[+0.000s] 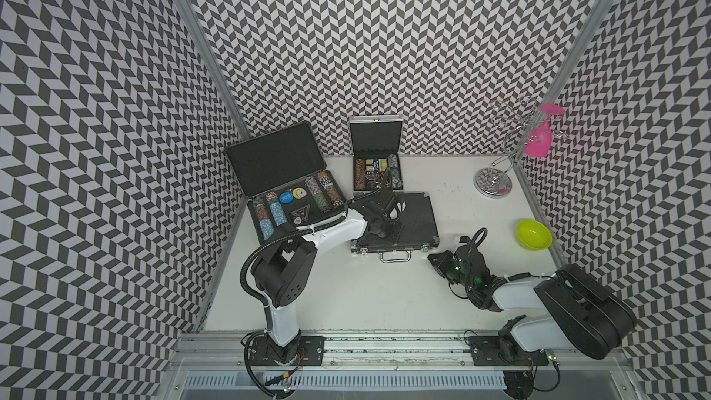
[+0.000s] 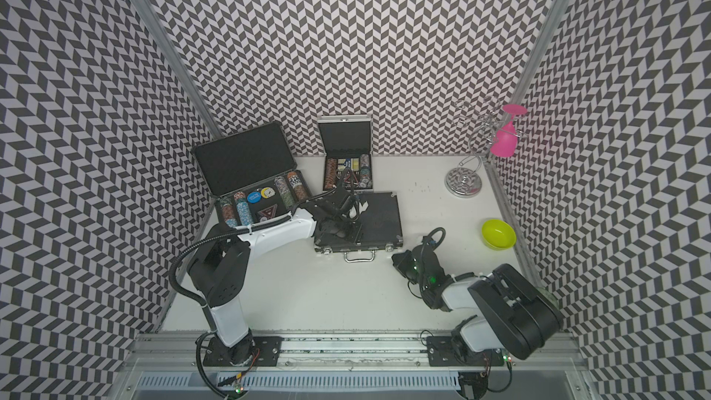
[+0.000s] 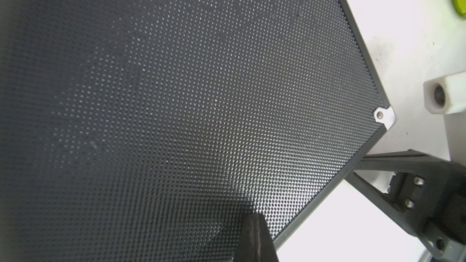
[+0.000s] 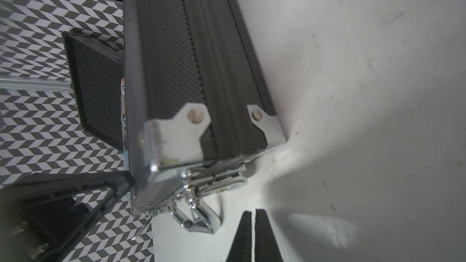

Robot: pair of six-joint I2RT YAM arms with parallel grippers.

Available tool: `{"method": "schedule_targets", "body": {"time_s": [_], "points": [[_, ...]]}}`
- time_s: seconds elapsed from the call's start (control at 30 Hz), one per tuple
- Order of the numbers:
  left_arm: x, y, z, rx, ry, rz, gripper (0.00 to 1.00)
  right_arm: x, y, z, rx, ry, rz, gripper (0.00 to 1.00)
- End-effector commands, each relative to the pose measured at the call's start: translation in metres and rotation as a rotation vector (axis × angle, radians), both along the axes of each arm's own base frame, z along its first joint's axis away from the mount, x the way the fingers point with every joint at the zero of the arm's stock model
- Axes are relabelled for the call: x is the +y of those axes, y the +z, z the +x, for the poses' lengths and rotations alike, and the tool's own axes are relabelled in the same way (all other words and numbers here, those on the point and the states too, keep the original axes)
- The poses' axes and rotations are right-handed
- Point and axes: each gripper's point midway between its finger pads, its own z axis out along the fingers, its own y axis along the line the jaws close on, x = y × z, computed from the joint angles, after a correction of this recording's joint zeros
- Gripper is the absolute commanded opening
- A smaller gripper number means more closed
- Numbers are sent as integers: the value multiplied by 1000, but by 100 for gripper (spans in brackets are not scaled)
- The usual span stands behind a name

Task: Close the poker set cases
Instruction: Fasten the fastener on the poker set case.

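Observation:
The medium black case with silver fittings lies mid-table with its lid down and its handle towards the front. My left gripper is shut, and its fingertips rest on the dimpled lid. My right gripper is shut and holds nothing. It sits low over the table just off the case's front right corner, beside the chrome latch. The large black plastic case at the back left stands open with chips showing. So does the small silver case at the back wall.
A lime green bowl sits near the right wall. A chrome wire rack with a pink glass hanging from it stands in the back right corner. Patterned walls close in three sides.

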Motion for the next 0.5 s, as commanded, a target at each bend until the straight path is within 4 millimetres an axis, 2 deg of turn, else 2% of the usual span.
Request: {"method": "schedule_targets", "body": {"time_s": [0.0,0.03,0.33,0.47], "points": [[21,-35,-34,146,-16,104,0,5,12,14,-38,-38,55,8],[21,-35,-34,149,-19,102,0,11,19,22,-53,-41,74,8],[22,-34,-36,150,-28,103,0,9,4,30,-19,-105,53,7],[23,-33,-36,148,-29,109,0,7,4,29,-18,-108,44,7]]}}
